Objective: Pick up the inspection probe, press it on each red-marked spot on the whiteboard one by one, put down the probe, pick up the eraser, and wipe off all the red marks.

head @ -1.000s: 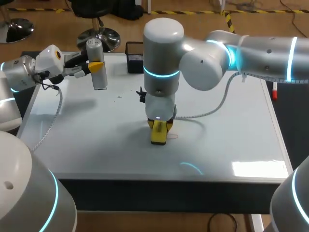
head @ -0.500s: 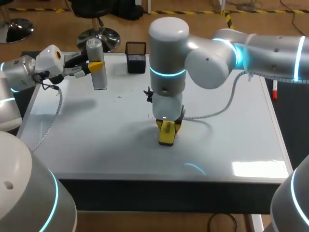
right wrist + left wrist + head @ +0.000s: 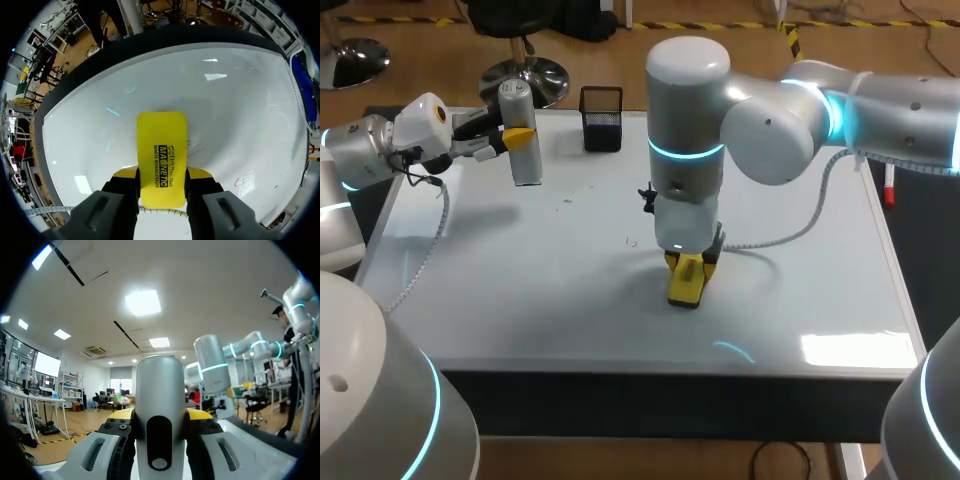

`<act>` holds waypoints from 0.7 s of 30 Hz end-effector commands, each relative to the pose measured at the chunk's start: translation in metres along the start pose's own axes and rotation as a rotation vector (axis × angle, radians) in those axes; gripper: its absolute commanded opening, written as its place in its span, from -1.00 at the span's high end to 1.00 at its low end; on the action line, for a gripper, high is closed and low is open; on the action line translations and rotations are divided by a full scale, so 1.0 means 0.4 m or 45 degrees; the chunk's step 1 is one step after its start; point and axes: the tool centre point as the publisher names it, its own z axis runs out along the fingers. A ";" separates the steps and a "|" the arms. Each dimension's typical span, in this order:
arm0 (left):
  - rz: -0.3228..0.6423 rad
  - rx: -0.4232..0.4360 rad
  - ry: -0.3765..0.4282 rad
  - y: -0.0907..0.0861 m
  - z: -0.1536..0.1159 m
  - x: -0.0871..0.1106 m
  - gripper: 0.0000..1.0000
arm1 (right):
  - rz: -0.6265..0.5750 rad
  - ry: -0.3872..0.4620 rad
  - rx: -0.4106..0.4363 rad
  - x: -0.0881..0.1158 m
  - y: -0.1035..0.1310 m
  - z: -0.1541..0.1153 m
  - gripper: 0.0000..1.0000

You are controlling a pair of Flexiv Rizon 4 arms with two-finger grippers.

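Right pincer (image 3: 685,283) first: in your head view it points straight down near the middle of the glossy white whiteboard (image 3: 520,270). It is clamped on the yellow rectangular block eraser (image 3: 684,285), whose lower face sits on the board. A small red mark (image 3: 632,241) shows near it, on the side of your left arm. Your left pincer (image 3: 517,135) hangs over the board's far left corner, gripping the silver-grey cylindrical probe (image 3: 524,150), which stands upright and appears clear of the surface. A black mesh cup (image 3: 601,118) sits at the far edge.

In the left wrist view, the left pincer (image 3: 160,416) has its yellow tips pressed against both sides of the probe (image 3: 160,385). You see a smooth metallic barrel with a dark oval slot low on its face.

In the right wrist view, the right pincer (image 3: 162,175) squeezes the eraser (image 3: 161,145) from both sides. Its yellow back carries black print, and it lies flat on the whiteboard (image 3: 90,120). Faint red marks (image 3: 245,181) show beside the pincer, apart from the eraser. Thin dark scratches lie just beside the eraser's edge.
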 end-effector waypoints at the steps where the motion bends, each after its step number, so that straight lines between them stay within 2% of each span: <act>1: 0.002 0.000 -0.002 -0.002 0.001 0.001 1.00 | 0.008 0.008 0.003 0.034 -0.010 0.134 1.00; 7: 0.002 0.000 -0.002 -0.002 0.001 0.001 1.00 | 0.021 0.027 0.013 0.049 -0.012 0.125 1.00; 12: 0.002 0.000 -0.002 -0.002 0.001 0.001 1.00 | 0.002 0.018 0.054 0.038 -0.016 0.086 1.00; 16: 0.002 0.000 -0.002 -0.002 0.001 0.001 1.00 | -0.015 0.000 0.110 0.024 -0.019 0.035 1.00; 21: 0.002 0.000 -0.002 -0.002 0.001 0.001 1.00 | -0.075 -0.023 0.206 -0.010 -0.010 -0.067 1.00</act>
